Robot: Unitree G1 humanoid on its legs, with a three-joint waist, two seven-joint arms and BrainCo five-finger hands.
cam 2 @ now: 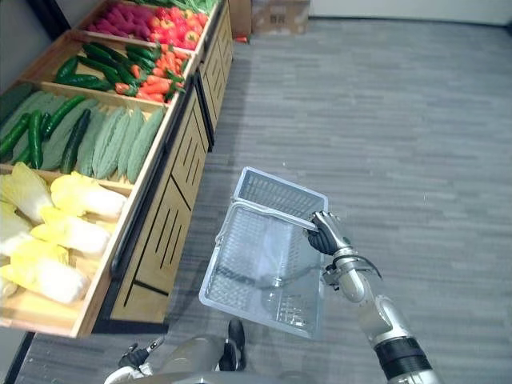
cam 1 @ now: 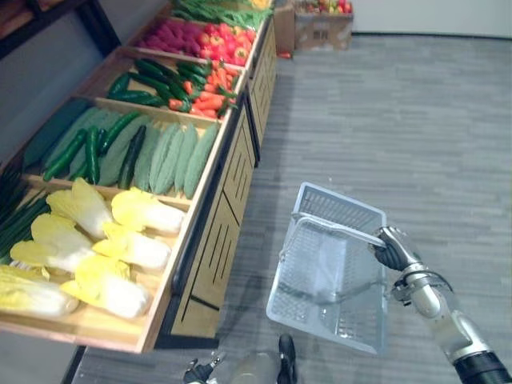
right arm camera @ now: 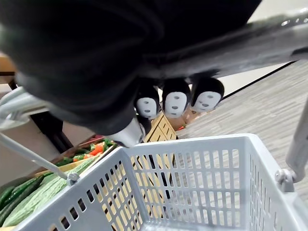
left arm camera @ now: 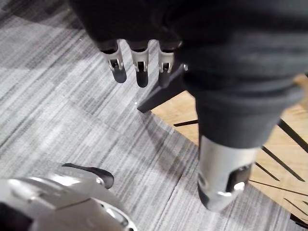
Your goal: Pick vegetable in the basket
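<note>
Nothing has been picked yet, as far as the views show. The pale grey plastic mesh basket point(cam 1: 340, 206) hangs empty over the floor, just beside the front of the slanted wooden display stand point(cam 1: 210, 240), and most vegetables lie in the stand's compartments. The right hand point(cam 1: 392, 250) has its fingers point(right arm camera: 175, 102) curled round the basket's thin grey bar handle point(cam 1: 340, 229) and carries it. The left hand point(left arm camera: 140, 65) hangs low near the stand's foot, holding nothing. Its fingers look relaxed rather than curled, though they are seen end-on, so that is a cautious reading. Nearest the robot are pale yellow and white Chinese cabbages point(cam 1: 96, 240), then ridged light green bitter gourds point(cam 1: 172, 156) with dark green cucumbers point(cam 1: 92, 152), then orange carrots point(cam 1: 210, 96) and red peppers point(cam 1: 228, 44) farther along. Left to do: reach into a compartment with the free hand, take one vegetable and lower it into the basket. The floor is grey striped carpet point(cam 1: 400, 112), with cardboard boxes point(cam 1: 320, 30) at the far end of the aisle.
</note>
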